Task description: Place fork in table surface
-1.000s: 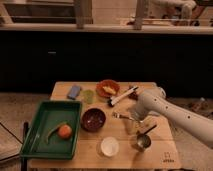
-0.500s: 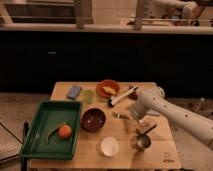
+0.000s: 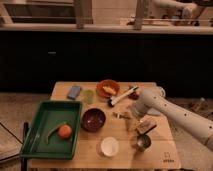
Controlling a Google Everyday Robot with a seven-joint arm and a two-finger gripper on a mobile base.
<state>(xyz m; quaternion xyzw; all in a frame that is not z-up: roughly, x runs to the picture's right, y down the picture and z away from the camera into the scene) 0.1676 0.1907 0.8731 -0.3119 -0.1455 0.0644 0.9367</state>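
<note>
The table surface [image 3: 87,160] is a light tan wooden top with a small dark logo at its front right corner. My gripper [image 3: 129,119] hangs low over the table's middle right, on the end of the white arm that comes in from the right. A small pale thin thing, which seems to be the fork [image 3: 119,115], lies or is held just left of the gripper, to the right of the brown bowl [image 3: 93,119]. I cannot tell whether the fork touches the table.
A green tray [image 3: 40,145] at the left holds an orange fruit [image 3: 64,131] and a green pepper [image 3: 52,133]. An orange bowl [image 3: 108,88], a black-and-white tool [image 3: 124,96], a blue sponge [image 3: 74,91] and a green cup [image 3: 89,96] stand at the back. A white cup [image 3: 109,146], a metal cup [image 3: 143,142] and a brown block [image 3: 145,126] stand in front.
</note>
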